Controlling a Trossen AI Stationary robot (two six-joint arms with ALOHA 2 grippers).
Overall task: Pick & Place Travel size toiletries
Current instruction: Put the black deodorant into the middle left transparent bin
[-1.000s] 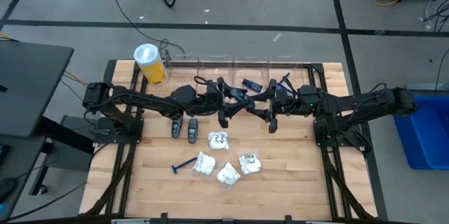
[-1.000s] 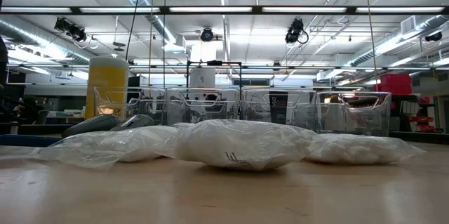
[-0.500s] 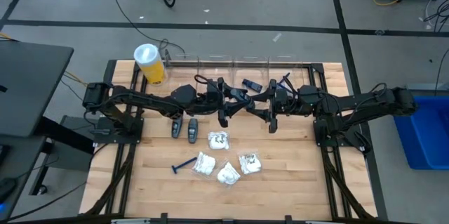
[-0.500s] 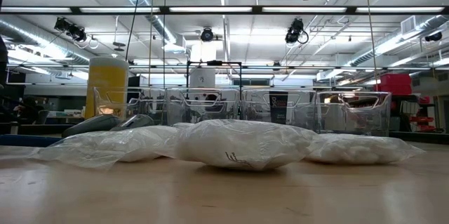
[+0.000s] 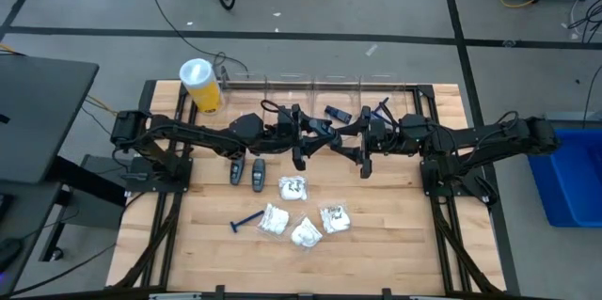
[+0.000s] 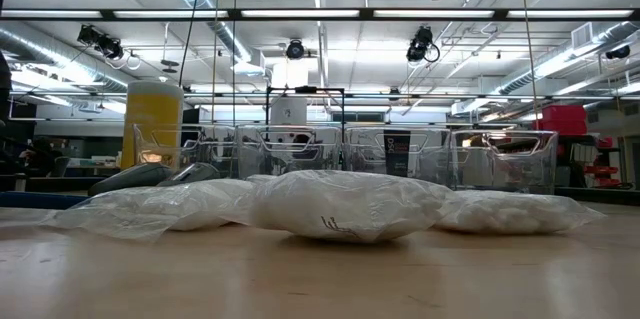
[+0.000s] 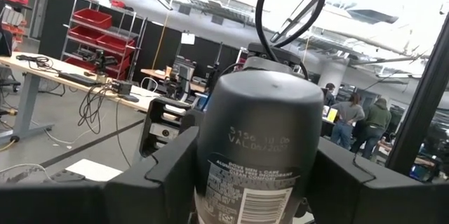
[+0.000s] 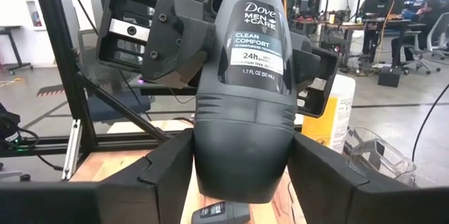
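Both grippers clamped on same dark grey deodorant stick mid-table: left gripper one end, right gripper other.

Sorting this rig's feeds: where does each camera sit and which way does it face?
High: overhead, facing straight down on the table; both arms meet mid-table.
Low: tabletop height, facing level across white packets to clear bins; arm parts at top edge.
Left wrist: on left arm, facing past the left gripper at the deodorant stick's base.
Right wrist: on right arm, facing past the right gripper at the stick's label; left gripper beyond.
Shared: both wrist views show that stick, from opposite ends.
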